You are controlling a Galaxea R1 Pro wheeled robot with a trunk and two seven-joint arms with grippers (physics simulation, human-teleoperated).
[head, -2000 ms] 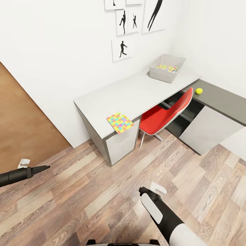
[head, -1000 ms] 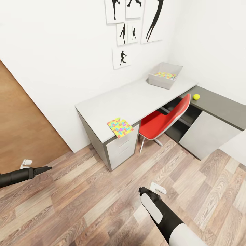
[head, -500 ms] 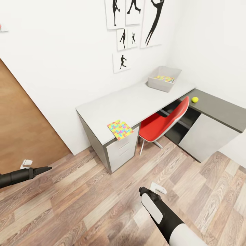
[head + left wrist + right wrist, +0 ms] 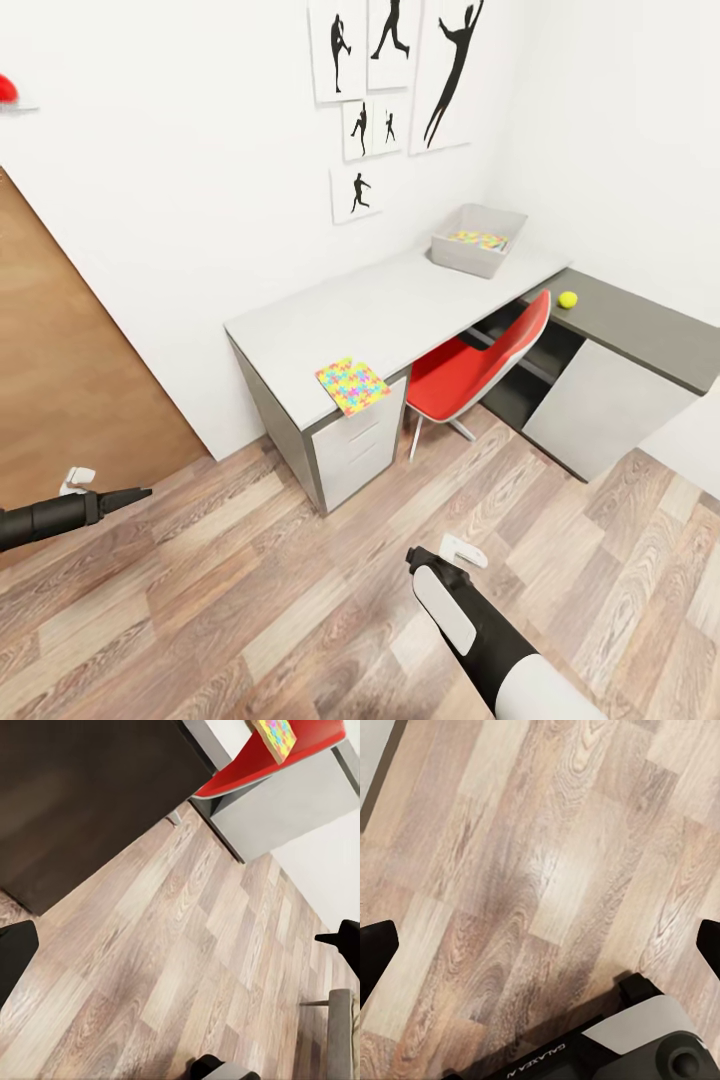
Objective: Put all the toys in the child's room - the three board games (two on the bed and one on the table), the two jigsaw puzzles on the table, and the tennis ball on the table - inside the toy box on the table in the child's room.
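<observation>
In the head view the table [image 4: 400, 300] stands along the white wall, its pale top joined to a lower dark section [image 4: 640, 320]. A jigsaw puzzle [image 4: 352, 385] overhangs the near corner and also shows in the left wrist view as a jigsaw puzzle [image 4: 274, 736]. The toy box [image 4: 478, 240] sits at the far end with multicoloured jigsaw pattern inside. The tennis ball [image 4: 568, 299] rests on the dark section. My left gripper [image 4: 105, 487] [image 4: 180, 949] and right gripper [image 4: 440, 552] [image 4: 540, 945] hang open and empty over the floor, well short of the table. The board games are out of view, and only a corner of the bed shows in the left wrist view.
A red chair [image 4: 470, 365] is tucked under the desk beside a drawer unit [image 4: 360, 440]. A brown door [image 4: 60, 380] fills the left. Black silhouette pictures [image 4: 390, 60] hang on the wall. Wood-plank floor [image 4: 300, 580] lies between me and the desk.
The whole view has shifted: more wall and pictures show and the desk looks slightly smaller, so the camera moved. Both arms keep their place in the picture.
</observation>
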